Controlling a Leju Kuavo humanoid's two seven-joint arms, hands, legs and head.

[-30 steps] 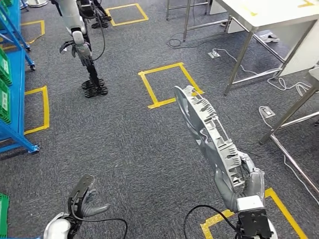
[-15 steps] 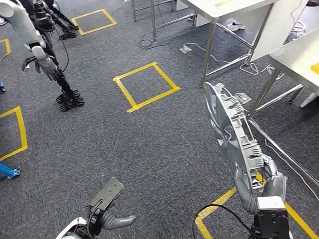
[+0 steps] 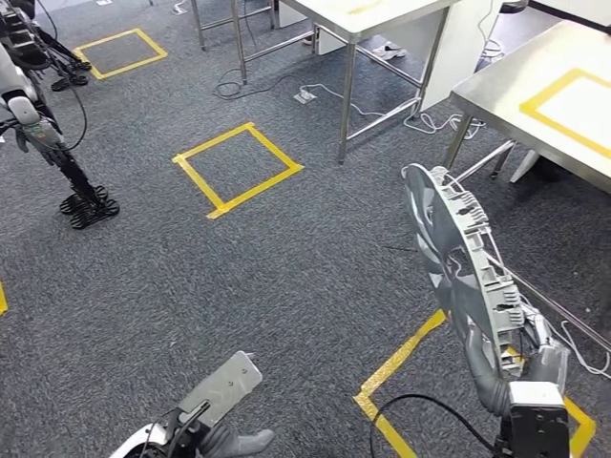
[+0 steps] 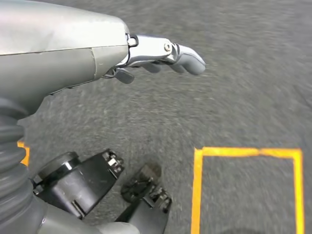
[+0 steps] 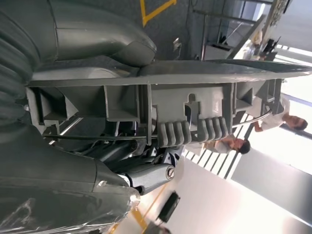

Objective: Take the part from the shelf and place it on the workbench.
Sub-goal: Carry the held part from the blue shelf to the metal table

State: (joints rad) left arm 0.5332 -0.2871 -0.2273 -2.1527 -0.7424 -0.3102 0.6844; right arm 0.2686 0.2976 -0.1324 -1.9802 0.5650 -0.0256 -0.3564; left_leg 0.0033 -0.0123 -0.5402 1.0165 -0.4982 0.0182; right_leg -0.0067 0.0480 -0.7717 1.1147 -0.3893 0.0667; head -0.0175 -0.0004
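Part carried toward the bench.
My right hand (image 3: 530, 348) gripped the grey part (image 3: 461, 258) upright, near the workbench (image 3: 504, 91) corner; my left hand (image 3: 216, 434) hung open, holding nothing.

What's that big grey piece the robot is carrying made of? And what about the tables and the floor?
The part in the right hand looks like moulded grey plastic, matt, with thin ribs and clips; cast metal is possible. The table seems to be steel: a dull silvery top on shiny legs. The floor looks like dark grey carpet with a speckled pile, marked with yellow tape.
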